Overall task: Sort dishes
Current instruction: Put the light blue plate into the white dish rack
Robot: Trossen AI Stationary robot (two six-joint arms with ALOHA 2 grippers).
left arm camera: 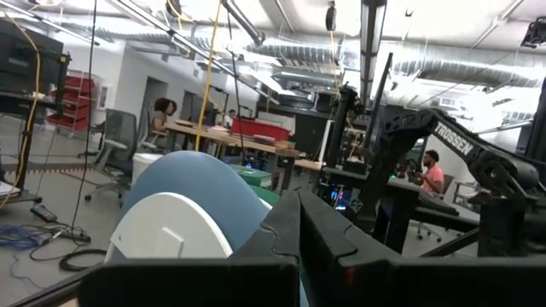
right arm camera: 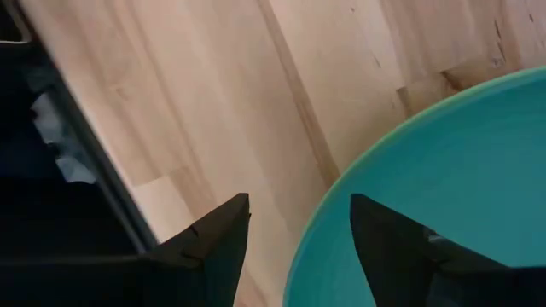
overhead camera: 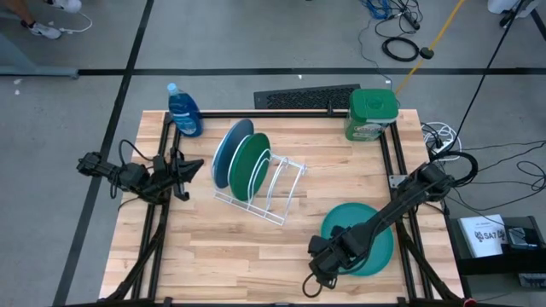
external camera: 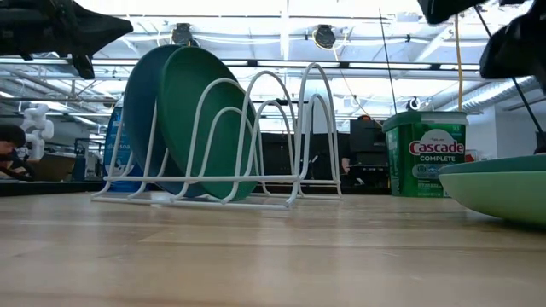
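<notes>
A blue plate (overhead camera: 227, 149) and a dark green plate (overhead camera: 250, 166) stand on edge in the white wire rack (overhead camera: 281, 192); both show in the low view (external camera: 141, 102) (external camera: 200, 119). A teal plate (overhead camera: 365, 223) lies at the near right, on the table. My right gripper (right arm camera: 299, 198) is open at the teal plate's near-left rim (right arm camera: 320, 230), one finger over the plate and one outside it. My left gripper (overhead camera: 194, 168) is shut and empty, just left of the rack, above the table.
A blue soap bottle (overhead camera: 183, 111) stands at the far left and a green Cascade tub (overhead camera: 372, 113) at the far right. Black frame rails (overhead camera: 158, 230) run along the table's sides. The rack's right-hand slots (overhead camera: 290, 179) hold nothing.
</notes>
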